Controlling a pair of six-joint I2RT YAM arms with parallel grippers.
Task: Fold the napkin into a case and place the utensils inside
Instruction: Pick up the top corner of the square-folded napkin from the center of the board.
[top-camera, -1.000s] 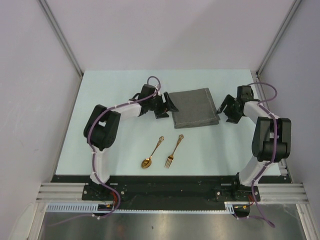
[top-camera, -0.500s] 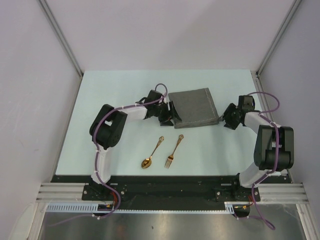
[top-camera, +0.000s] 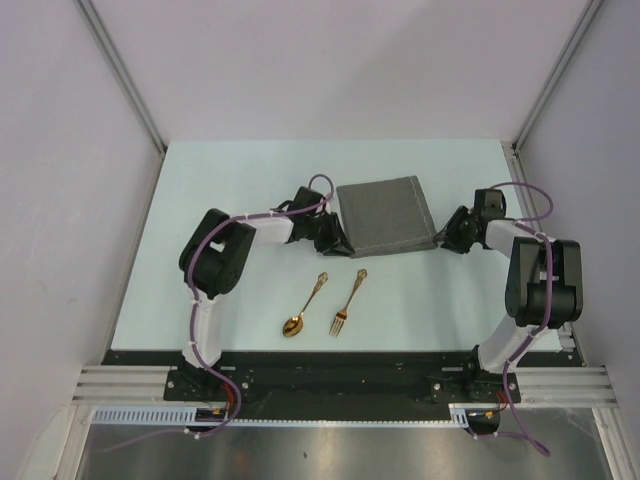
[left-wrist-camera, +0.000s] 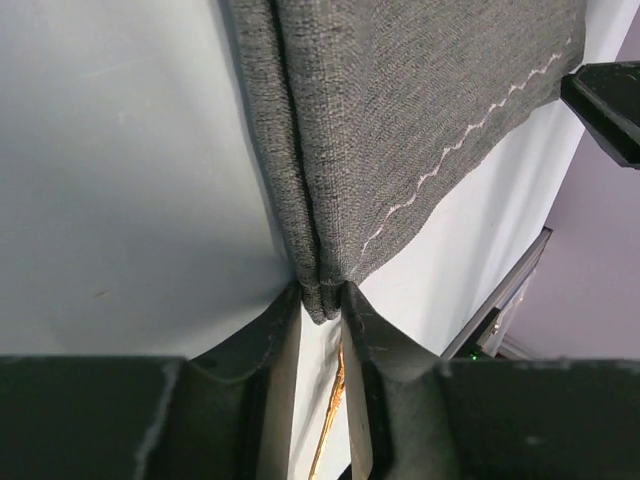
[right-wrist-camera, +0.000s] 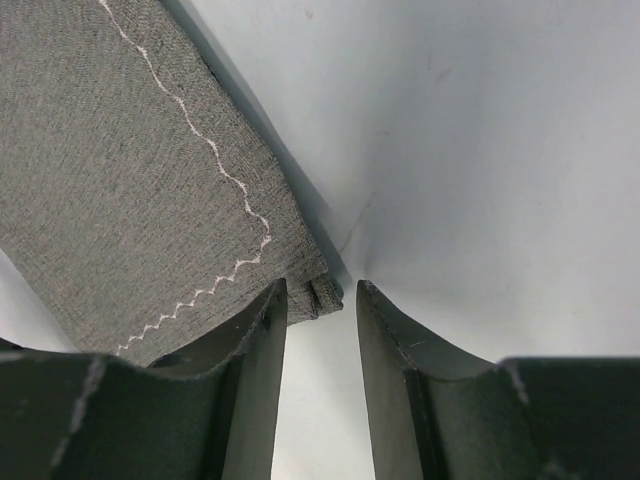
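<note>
Dark grey napkin (top-camera: 385, 215), folded square, lies flat mid-counter (top-camera: 230, 180). The left gripper (left-wrist-camera: 322, 300) has its jaws pinching the napkin's near left corner. The right gripper (right-wrist-camera: 322, 292) has its jaws slightly spread around the near right corner. A gold spoon (top-camera: 304, 307) and fork (top-camera: 348, 303) lie side by side, nearer the arms.

One napkin (top-camera: 385, 213), one spoon (top-camera: 307, 302), one fork (top-camera: 350, 298), one table (top-camera: 230, 180), two arms: left arm (top-camera: 215, 262), right arm (top-camera: 540, 280)
</note>
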